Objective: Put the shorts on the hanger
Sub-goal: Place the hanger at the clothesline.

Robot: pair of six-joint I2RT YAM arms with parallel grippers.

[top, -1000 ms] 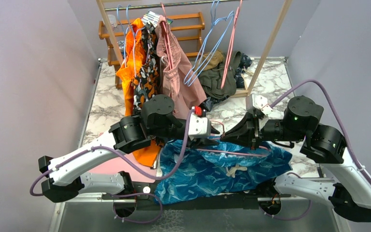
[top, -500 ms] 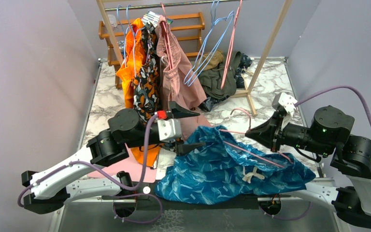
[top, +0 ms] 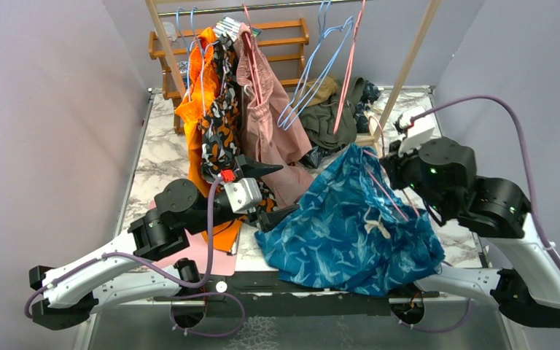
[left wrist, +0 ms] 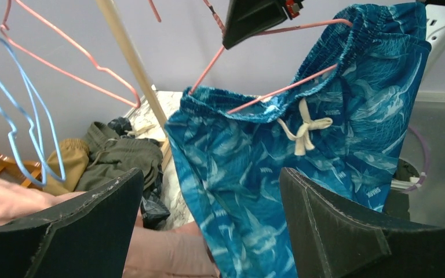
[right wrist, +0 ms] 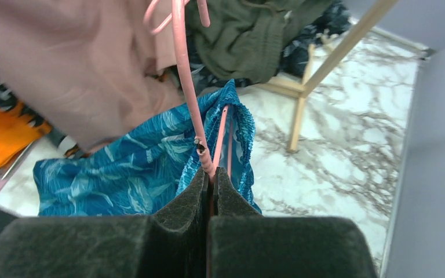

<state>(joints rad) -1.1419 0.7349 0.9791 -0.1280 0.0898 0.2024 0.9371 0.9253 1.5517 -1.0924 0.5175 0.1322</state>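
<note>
Shorts [top: 350,219] draped on hanger [right wrist: 186,87]. Right gripper [right wrist: 210,179] clamped on hanger neck; left gripper [top: 283,193] jaws wide apart, left of hanger. We want hanger level, slow lift, no slip.

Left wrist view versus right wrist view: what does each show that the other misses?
Left wrist only: the white drawstring, and the left gripper open, holding nothing. Right wrist only: a close look at the right gripper shut on the hanger wire, plus an orange garment. Both: the shorts draped on that pink hanger, the olive clothes heap, the wooden rack post.
</note>
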